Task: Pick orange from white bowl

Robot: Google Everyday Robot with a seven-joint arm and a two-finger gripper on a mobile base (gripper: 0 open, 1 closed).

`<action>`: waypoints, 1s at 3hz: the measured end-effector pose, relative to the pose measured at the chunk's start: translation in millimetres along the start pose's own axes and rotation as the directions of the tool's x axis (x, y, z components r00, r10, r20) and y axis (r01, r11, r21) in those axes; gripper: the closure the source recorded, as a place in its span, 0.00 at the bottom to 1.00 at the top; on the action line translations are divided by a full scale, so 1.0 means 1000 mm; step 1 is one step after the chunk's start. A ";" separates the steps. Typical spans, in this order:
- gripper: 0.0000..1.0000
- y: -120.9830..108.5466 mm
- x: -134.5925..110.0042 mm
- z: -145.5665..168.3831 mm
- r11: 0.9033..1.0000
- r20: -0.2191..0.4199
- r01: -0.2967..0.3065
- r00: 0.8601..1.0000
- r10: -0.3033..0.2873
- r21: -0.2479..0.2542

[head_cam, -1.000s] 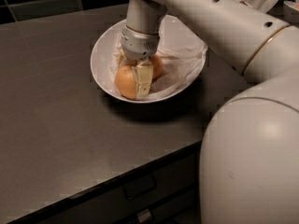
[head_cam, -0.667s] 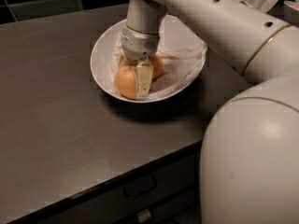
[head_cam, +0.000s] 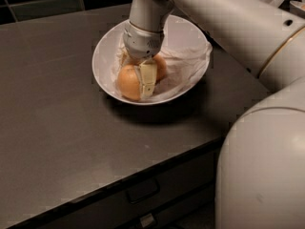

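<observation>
The white bowl (head_cam: pixel 105 46), lined with crumpled white paper (head_cam: pixel 188 56), stands on the dark counter. Two fruits lie in it: the paler orange (head_cam: pixel 127 82) at the front left and a deeper reddish-orange fruit (head_cam: pixel 160 67) just behind and to its right. My gripper (head_cam: pixel 135 79) reaches down into the bowl from above. One pale finger (head_cam: pixel 148 78) sits between the two fruits, against the orange's right side; the other finger is hidden behind the orange. The gripper is shut on the orange, which rests low in the bowl.
The dark counter (head_cam: pixel 57 128) runs left and forward of the bowl, with its front edge and a drawer handle (head_cam: pixel 141 191) below. My large white arm (head_cam: pixel 228 27) and base (head_cam: pixel 267 161) fill the right side. A dark tiled wall stands behind.
</observation>
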State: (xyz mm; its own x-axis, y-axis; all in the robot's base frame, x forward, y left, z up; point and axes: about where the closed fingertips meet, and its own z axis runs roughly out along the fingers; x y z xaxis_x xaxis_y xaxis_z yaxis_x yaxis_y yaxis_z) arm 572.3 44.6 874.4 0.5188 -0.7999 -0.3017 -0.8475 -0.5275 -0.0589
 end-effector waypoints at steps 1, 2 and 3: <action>1.00 0.003 -0.012 -0.023 0.998 -0.015 0.013 1.000 -0.012 0.056; 1.00 0.007 -0.018 -0.047 0.991 -0.028 0.034 0.999 -0.031 0.128; 1.00 0.018 -0.022 -0.074 0.971 -0.062 0.037 0.998 -0.023 0.237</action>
State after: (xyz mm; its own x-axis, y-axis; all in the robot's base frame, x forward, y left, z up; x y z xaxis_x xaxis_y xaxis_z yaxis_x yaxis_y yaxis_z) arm 554.4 31.5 950.0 0.5437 -0.8040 -0.2408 -0.8303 -0.4734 -0.2942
